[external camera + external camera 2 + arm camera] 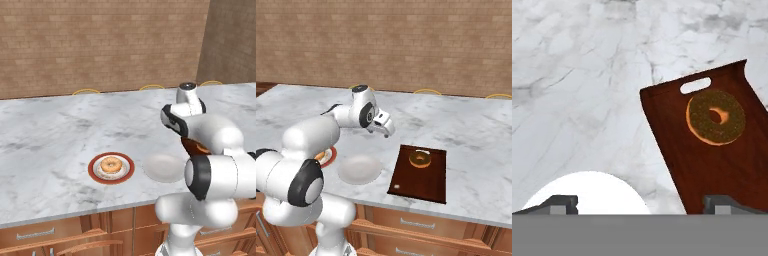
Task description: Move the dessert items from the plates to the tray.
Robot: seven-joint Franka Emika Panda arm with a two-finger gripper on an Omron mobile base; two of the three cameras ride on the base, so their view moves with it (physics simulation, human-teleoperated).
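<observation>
From my remote station: nearest the front edge of the marble worktop (471, 130) I see the 2 plates. The red-rimmed plate (111, 168) sits left, with the light tan donut (111, 164) lying on its white centre. Just beside it, to the right, is the plain pale plate (359, 169), bare on top.

The dark reddish-brown tray (421, 175) lies further right on the worktop, apart from the pale plate. The chocolate-glazed donut (419, 159) rests flat on the tray's far end, close to the handle slot (695, 85).

The hand (387, 131) hangs in the air above the worktop, beyond the pale plate and left of the tray. Its fingers are spread wide and hold nothing. In the hand view the 2 fingertips (559, 204) stand far apart at the bottom, 1 over the pale plate's edge, the other over the tray's near part. The chocolate donut lies ahead of the hand and off to the right fingertip's side, not between the fingers. The tan donut is well apart from the hand, on the arm's far side in the right base view.
</observation>
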